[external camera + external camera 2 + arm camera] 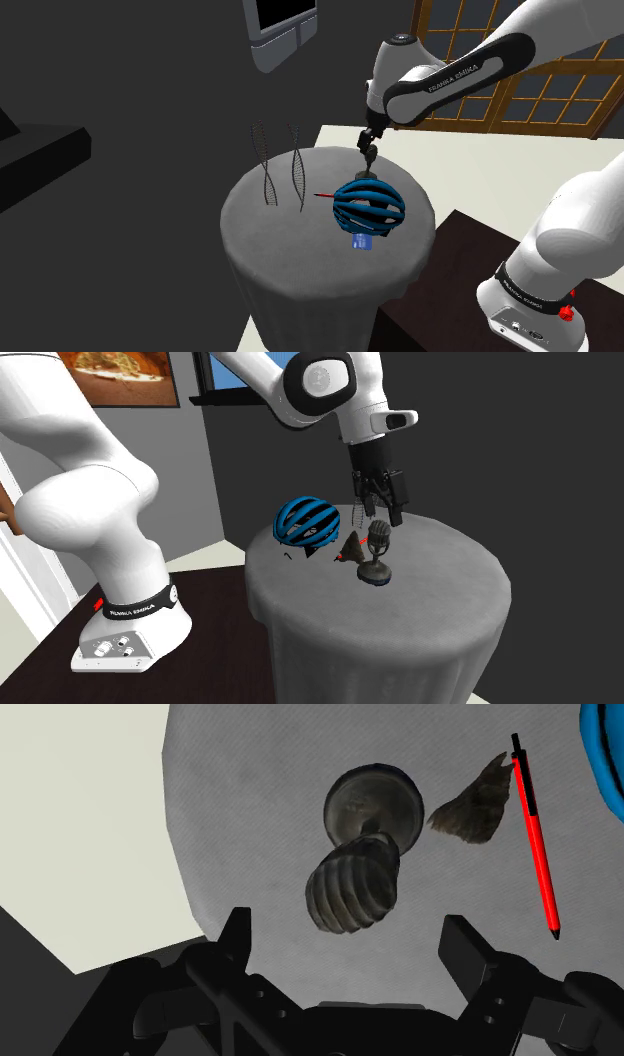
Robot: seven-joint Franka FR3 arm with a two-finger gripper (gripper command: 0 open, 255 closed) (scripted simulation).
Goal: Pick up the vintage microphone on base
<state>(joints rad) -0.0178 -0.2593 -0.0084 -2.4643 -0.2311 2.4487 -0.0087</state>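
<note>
Blue helmet (368,205) hides microphone (377,552) base (shoulder view); gripper (382,512) spread above head

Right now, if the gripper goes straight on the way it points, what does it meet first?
Most likely the head of the microphone, which stands ahead of the open gripper, in line with its gap. Behind it comes the table. Exact depth is unclear.
</note>
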